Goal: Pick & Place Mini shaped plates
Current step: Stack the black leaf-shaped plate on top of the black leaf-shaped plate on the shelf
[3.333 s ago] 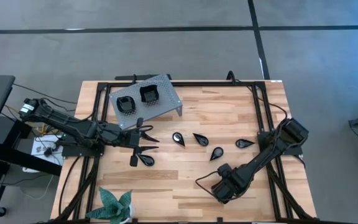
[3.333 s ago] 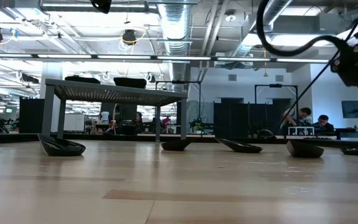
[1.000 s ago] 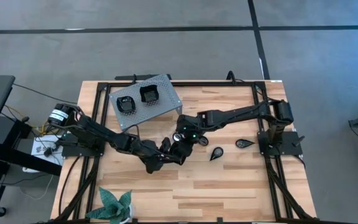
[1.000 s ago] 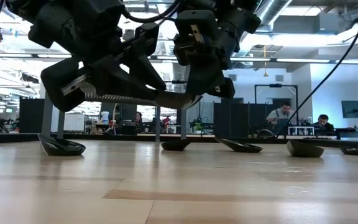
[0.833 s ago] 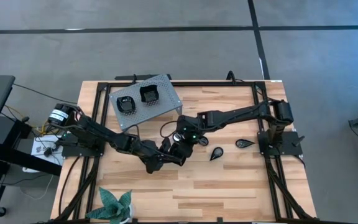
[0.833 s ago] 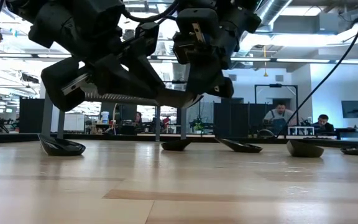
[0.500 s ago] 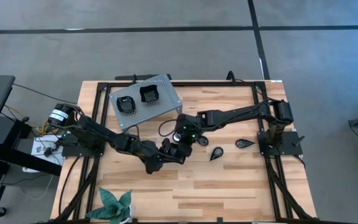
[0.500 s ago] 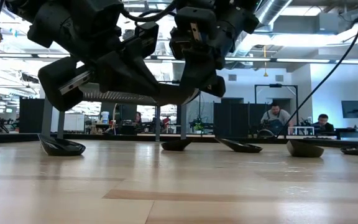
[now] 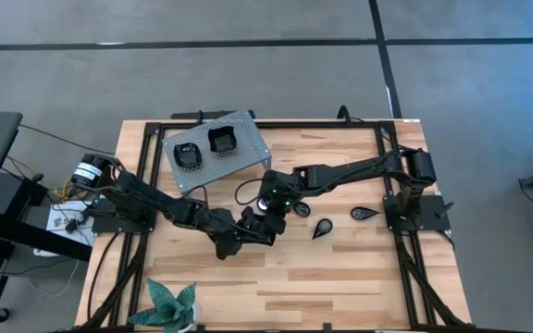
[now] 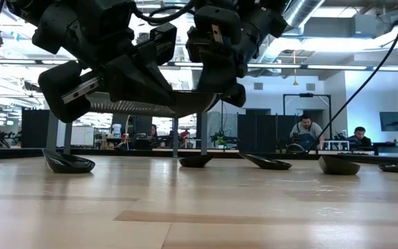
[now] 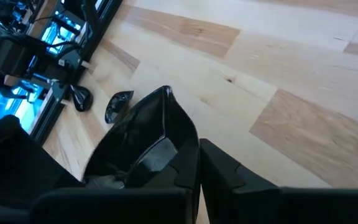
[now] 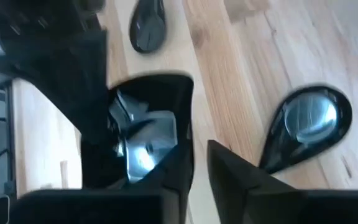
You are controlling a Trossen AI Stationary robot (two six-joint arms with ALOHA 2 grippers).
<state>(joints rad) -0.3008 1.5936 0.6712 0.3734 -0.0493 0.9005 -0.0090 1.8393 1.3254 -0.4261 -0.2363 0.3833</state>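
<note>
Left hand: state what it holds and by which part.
The left hand pinches a squarish black mini plate by its rim, lifted off the table; the right hand stands at the opposite rim.

Both arms crowd the middle of the table (image 9: 340, 277), meeting over one black dish (image 10: 185, 104) held clear of the wood. Right of the middle three teardrop dishes (image 9: 323, 228) lie in the way. The metal stand (image 9: 216, 148) blocks the far-left corner, the plant (image 9: 172, 305) the near-left. The near-right boards lie bare.

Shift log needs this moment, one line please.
phase: handover mid-air | left gripper: shut on black plate | right gripper: at plate, releasing | stand: two plates
</note>
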